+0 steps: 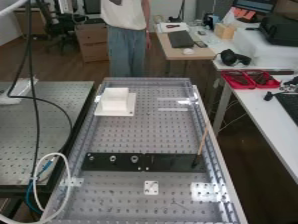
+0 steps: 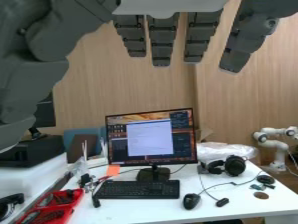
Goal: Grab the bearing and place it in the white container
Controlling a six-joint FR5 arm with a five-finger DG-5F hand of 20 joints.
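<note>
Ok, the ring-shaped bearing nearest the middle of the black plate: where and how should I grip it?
I'd pinch the bearing by its outer rim from above, the fingers closing across the row. It looks like a small ring lying low on the black plate, so its top seems free; another ring sits beside it along the row, and closing across should clear that.

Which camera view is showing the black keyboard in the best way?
The wrist view. There the keyboard appears whole, in front of the monitor, with its keys facing up and the fingers not covering it. The high view shows part of it on the white table, cut off by the right edge.
</note>
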